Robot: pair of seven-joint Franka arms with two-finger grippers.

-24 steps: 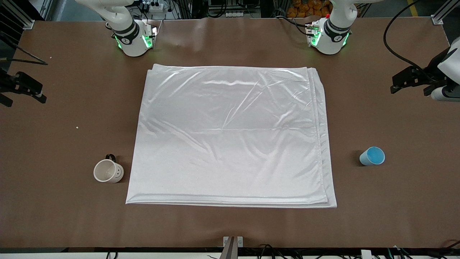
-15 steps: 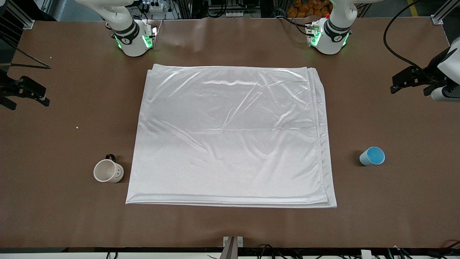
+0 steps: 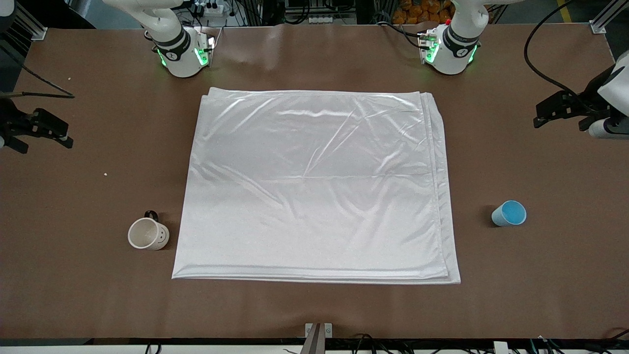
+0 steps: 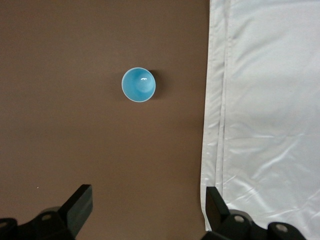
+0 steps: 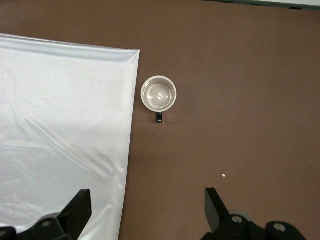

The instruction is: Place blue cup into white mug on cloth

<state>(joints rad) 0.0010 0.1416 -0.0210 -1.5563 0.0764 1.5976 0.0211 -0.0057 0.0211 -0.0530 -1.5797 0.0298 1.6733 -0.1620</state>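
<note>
The blue cup [image 3: 509, 213] stands upright on the brown table, beside the cloth [image 3: 314, 182] toward the left arm's end; it also shows in the left wrist view [image 4: 139, 84]. The white mug [image 3: 148, 234] stands upright on the bare table beside the cloth's edge toward the right arm's end, with its dark handle pointing away from the front camera; it also shows in the right wrist view [image 5: 159, 94]. My left gripper [image 3: 558, 123] [image 4: 149, 210] is open and empty, high over the table's left-arm end. My right gripper [image 3: 42, 141] [image 5: 148, 210] is open and empty, high over the right-arm end.
The two arm bases [image 3: 182, 54] [image 3: 449, 49] stand along the table's edge farthest from the front camera. A white crumb [image 3: 105, 174] lies on the table toward the right arm's end. Cables run along the table's edges.
My right gripper has shifted a little toward the mug's part of the table. The left arm, the cup, the mug and the cloth have not moved.
</note>
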